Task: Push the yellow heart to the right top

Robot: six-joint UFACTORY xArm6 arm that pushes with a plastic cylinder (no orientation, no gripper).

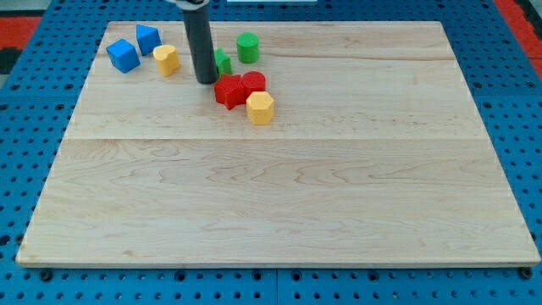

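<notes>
Two yellow blocks show. One (167, 59), which looks like the heart, lies near the view's top left. The other (260, 108) looks hexagonal and lies right of centre of the cluster. My tip (206, 81) rests on the board just right of the yellow heart and a little lower, with a gap between them. It stands just left of a red star-like block (229, 91). The rod hides part of a small green block (223, 61).
Two blue blocks (124, 55) (148, 38) lie left of the yellow heart. A green cylinder (247, 47) stands near the top. A red cylinder (254, 81) touches the red star. The wooden board (339, 186) sits on a blue pegboard.
</notes>
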